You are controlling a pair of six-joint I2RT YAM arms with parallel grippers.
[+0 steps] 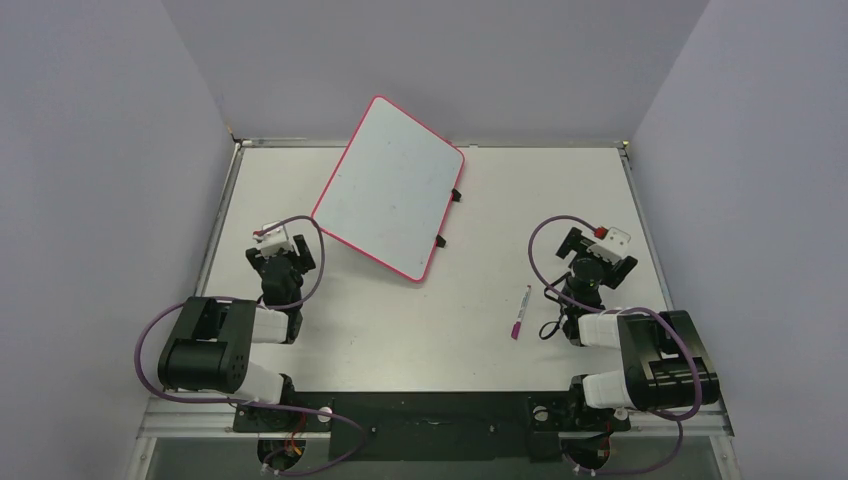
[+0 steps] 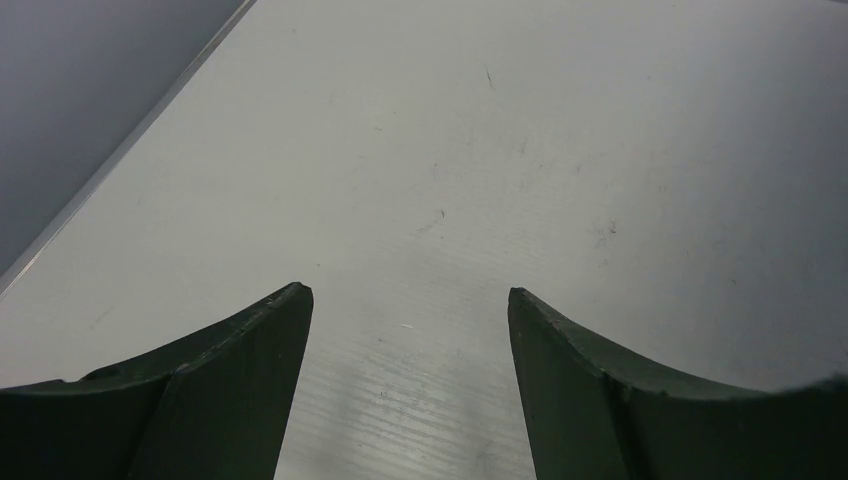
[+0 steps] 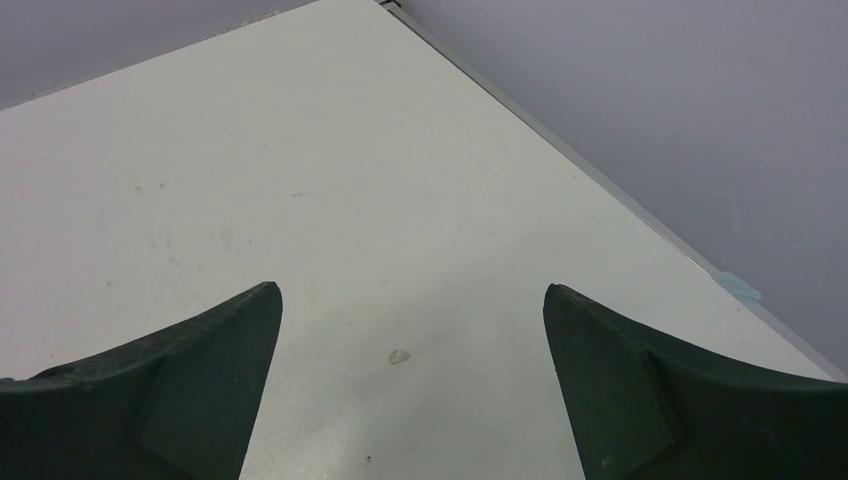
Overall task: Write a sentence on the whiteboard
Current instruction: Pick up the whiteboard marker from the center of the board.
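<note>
**Both claws wide open, board at the back**

Your left gripper [image 2: 410, 295] and right gripper [image 3: 412, 290] each hang over bare table [image 1: 400, 330], fingers spread wide, holding nothing. From table centre, the whiteboard [image 1: 390, 185] sits at 11 o'clock, propped at a tilt, its face plain white. A marker [image 1: 521, 312] lies at 4 o'clock, near your right arm.

The white table [image 1: 400, 330] carries the whiteboard [image 1: 390, 190] and a marker [image 1: 521, 312].

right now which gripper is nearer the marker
Right. The right gripper hangs just right of the marker, apart from it; the left gripper is far off to its left, across the table.
</note>
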